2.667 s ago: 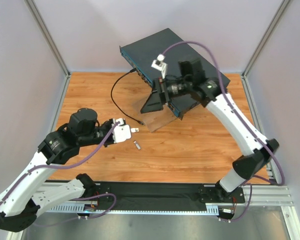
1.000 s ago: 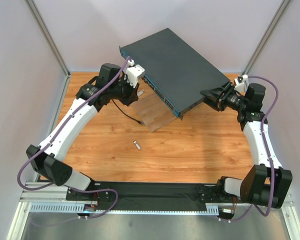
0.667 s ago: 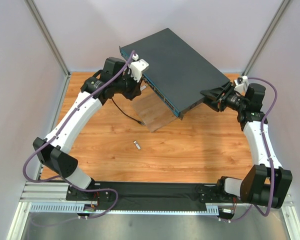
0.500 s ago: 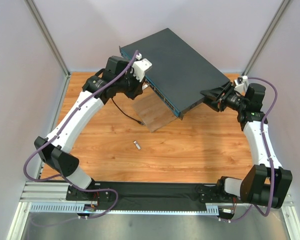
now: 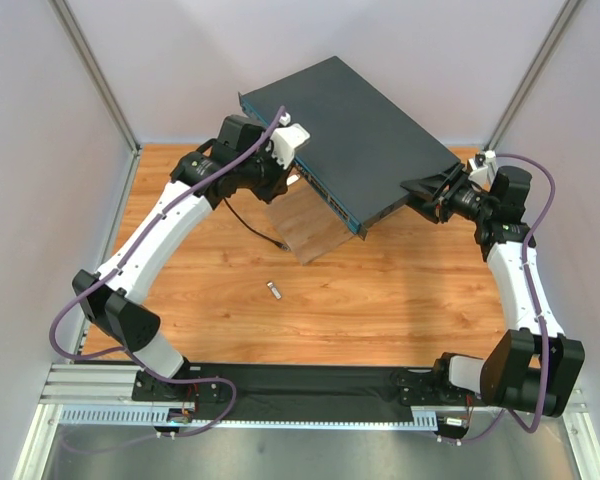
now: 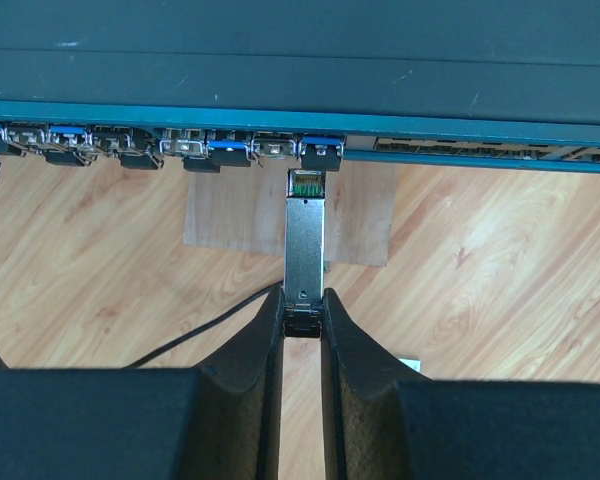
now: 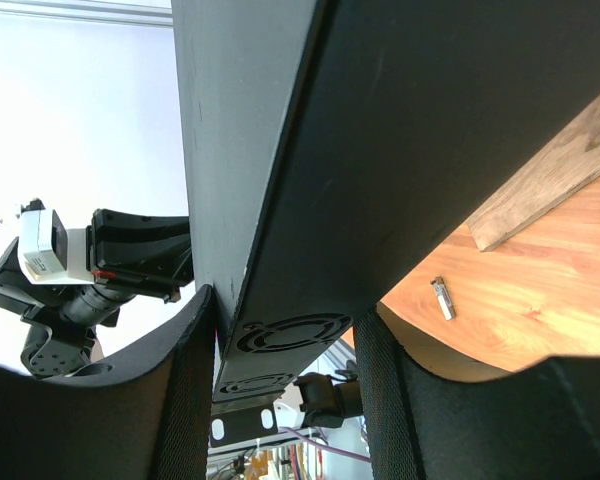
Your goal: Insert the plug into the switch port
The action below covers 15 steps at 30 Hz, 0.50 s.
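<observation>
Nearly touching: the plug (image 6: 303, 240) and a port (image 6: 321, 152).
The left gripper (image 6: 302, 310) is squeezed tight on the silver plug, whose tip sits just under the switch's (image 6: 300, 60) blue edge. The right gripper (image 7: 285, 305) pinches the switch's end, at the back of the table (image 5: 380, 290).

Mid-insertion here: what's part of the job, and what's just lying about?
Job: plug in the left gripper; switch, clamped by the right gripper.
Lying about: wooden board; black cable; small loose metal module.
</observation>
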Each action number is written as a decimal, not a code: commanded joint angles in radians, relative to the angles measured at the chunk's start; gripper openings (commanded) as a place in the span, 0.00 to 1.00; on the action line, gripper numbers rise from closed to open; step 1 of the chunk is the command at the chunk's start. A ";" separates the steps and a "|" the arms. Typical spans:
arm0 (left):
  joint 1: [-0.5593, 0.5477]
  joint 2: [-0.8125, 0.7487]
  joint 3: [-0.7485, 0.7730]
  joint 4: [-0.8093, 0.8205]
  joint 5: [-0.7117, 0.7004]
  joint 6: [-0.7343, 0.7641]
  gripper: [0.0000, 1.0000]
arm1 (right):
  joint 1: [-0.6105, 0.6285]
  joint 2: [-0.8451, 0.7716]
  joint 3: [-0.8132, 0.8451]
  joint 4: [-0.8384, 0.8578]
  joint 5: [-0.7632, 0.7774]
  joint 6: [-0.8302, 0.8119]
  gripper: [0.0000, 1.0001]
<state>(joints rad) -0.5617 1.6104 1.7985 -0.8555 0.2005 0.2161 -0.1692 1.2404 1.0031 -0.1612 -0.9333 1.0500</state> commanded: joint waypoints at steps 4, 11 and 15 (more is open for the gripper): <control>-0.004 0.019 0.062 -0.002 -0.018 0.016 0.00 | 0.010 0.007 0.045 0.091 0.071 -0.203 0.00; -0.004 0.042 0.085 0.009 -0.053 0.011 0.00 | 0.010 0.007 0.043 0.077 0.073 -0.216 0.00; -0.003 0.040 0.087 0.018 -0.072 0.009 0.00 | 0.010 0.008 0.043 0.078 0.073 -0.216 0.00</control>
<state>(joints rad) -0.5617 1.6516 1.8397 -0.8566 0.1612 0.2188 -0.1692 1.2404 1.0035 -0.1638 -0.9329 1.0458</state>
